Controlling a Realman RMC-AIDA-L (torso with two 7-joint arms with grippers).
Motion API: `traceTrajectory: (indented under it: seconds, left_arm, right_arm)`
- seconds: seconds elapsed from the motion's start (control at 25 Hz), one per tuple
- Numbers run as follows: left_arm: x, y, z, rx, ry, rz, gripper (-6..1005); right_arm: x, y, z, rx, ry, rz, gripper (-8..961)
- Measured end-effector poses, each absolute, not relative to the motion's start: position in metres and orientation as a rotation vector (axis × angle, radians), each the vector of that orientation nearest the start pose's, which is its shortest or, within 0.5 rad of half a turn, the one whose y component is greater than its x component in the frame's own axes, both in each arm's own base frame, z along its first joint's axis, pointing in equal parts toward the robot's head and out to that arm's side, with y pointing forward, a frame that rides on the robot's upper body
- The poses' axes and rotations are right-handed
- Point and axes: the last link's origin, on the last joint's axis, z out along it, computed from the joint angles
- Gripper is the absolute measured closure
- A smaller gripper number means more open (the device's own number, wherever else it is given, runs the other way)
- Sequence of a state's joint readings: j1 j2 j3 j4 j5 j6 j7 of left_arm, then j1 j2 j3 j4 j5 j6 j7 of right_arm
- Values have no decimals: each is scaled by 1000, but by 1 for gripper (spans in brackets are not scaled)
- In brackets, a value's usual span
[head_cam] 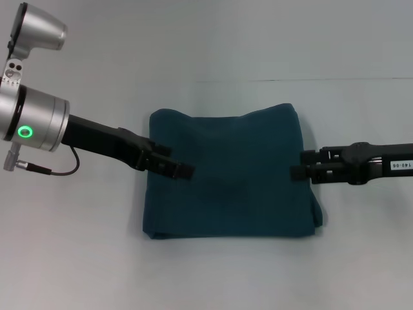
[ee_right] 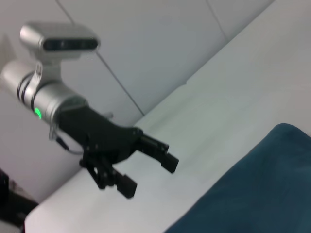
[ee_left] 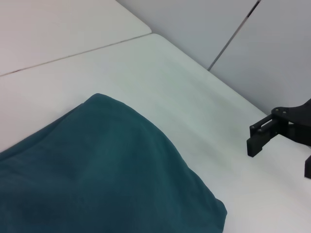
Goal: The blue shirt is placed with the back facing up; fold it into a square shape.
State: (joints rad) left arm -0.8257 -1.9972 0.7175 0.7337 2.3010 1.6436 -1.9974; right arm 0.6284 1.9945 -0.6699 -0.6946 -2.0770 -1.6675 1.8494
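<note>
Shirt: the blue shirt (head_cam: 229, 171) lies mid-frame in head view, folded to a rough square w/ layered edges showing along the lower side; plain teal surface up, no lettering seen. Top edge a bit wavy, lower right corner bulges out slightly.

Shirt, wrist views: in left wrist view it fills the lower left of frame (ee_left: 97, 170), rounded folded corner toward frame centre. In right wrist view one corner shows at lower right (ee_right: 257, 189).

Table: white table (head_cam: 77, 258) under everything; a thin seam line runs across the upper part of head view.

Left gripper: left gripper (head_cam: 173, 165) comes in from the left of head view, tips over the shirt's left edge, approx mid-height of the cloth. In right wrist view (ee_right: 148, 170) the fingers are spread apart, nothing between them, and it sits above the table surface. Whether the tips touch the cloth: can't tell.

Right gripper: right gripper (head_cam: 299, 165) at right of head view, tips at the shirt's right edge, arm running off to the frame's right side. In left wrist view (ee_left: 279, 145) the two fingers stand apart w/ bare table between, holding nothing, clear of the shirt corner.

Left arm: silver wrist w/ green ring light (head_cam: 26, 132), upper left of head view.
</note>
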Motion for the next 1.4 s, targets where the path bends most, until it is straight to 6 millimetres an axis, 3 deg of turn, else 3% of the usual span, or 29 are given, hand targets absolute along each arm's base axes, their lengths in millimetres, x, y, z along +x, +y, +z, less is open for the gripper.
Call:
traceTrajectory:
  seconds: [0.28, 1.4]
  left_arm:
    - [-191, 391, 28, -2869, -1063, -299, 61]
    - [-193, 380, 24, -2914, -1065, -274, 61]
  right_arm:
    - [243, 354, 36, -2780, 961, 626, 178]
    - [242, 363, 37, -2726, 960, 625, 178]
